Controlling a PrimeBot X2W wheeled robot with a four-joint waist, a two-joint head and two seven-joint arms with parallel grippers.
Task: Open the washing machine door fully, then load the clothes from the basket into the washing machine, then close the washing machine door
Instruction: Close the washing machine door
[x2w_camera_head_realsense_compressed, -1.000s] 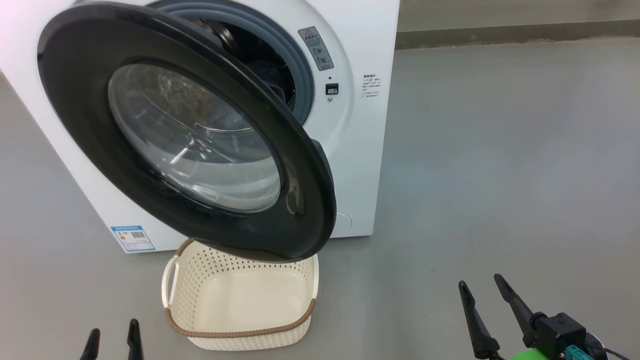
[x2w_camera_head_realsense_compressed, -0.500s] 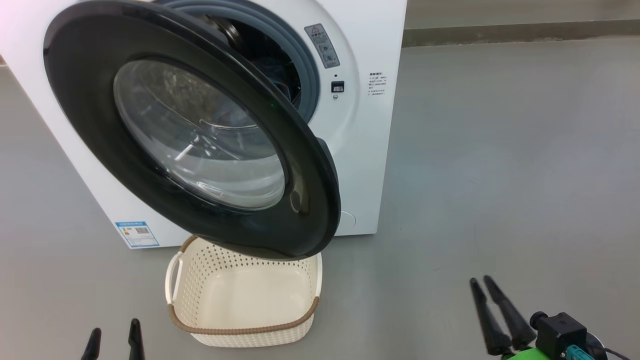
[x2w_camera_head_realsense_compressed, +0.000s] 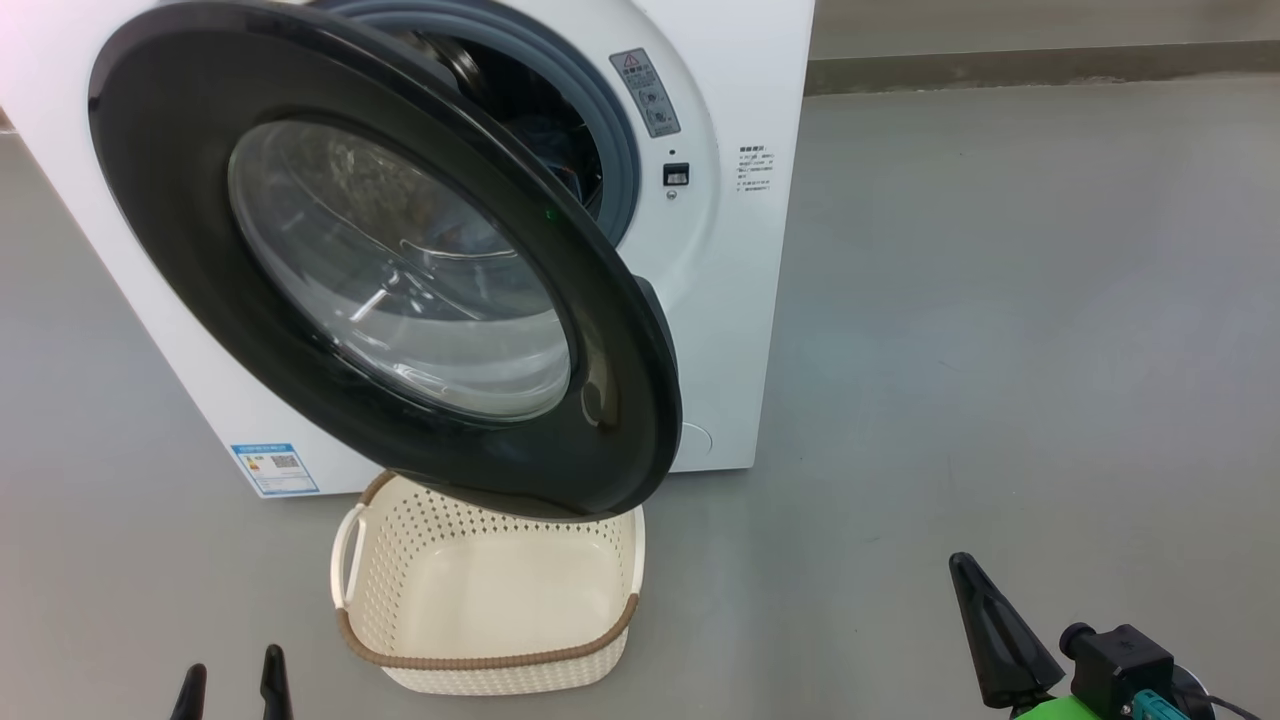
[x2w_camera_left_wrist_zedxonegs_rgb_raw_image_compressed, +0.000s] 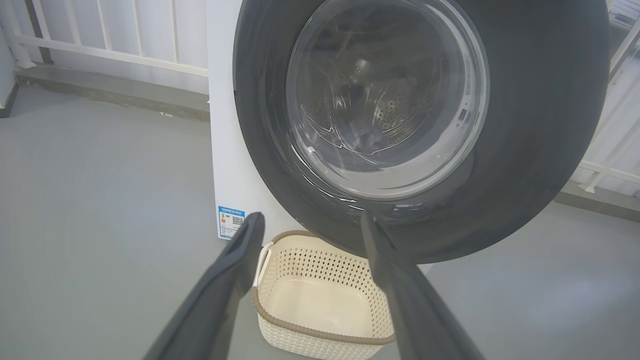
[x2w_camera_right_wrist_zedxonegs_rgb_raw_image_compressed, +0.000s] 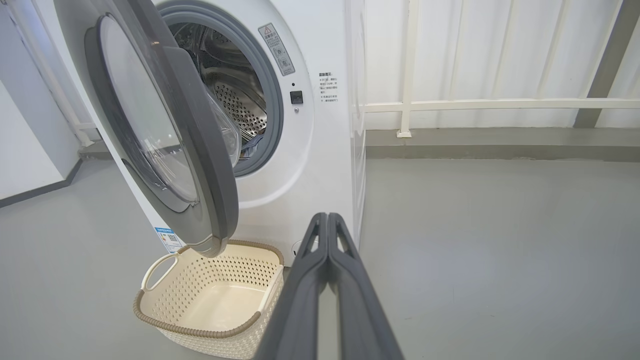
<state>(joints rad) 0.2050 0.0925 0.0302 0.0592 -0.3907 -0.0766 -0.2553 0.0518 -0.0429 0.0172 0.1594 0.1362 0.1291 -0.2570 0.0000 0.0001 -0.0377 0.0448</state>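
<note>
Over in the upper left of the head view, the washing machine door (x2w_camera_head_realsense_compressed: 400, 280) is swung out from the washing machine (x2w_camera_head_realsense_compressed: 720, 300), so the opening part looks done. Right below the door's bottom edge, lower centre of the frame, the basket (x2w_camera_head_realsense_compressed: 480, 662) sits on the grey floor (x2w_camera_head_realsense_compressed: 1000, 300), and it's empty, just bare cream plastic inside. Behind the door, something dark and bluish sits low in the drum (x2w_camera_right_wrist_zedxonegs_rgb_raw_image_compressed: 235, 105), most likely the clothes (x2w_camera_right_wrist_zedxonegs_rgb_raw_image_compressed: 250, 142), though it's too tucked away to be sure. So loading looks finished too.

That leaves the last bit: shutting the door. Neither arm is on it yet. The left fingers (x2w_camera_head_realsense_compressed: 272, 680) poke up at the bottom left, spread wide apart with nothing between them; in the left wrist view they frame the basket and the door's lower rim. The right fingers (x2w_camera_head_realsense_compressed: 990, 630) sit at the bottom right, pressed together with nothing held, well clear of the machine. Probably that pinched-up pair is meant to push the door closed, but that's a guess.
</note>
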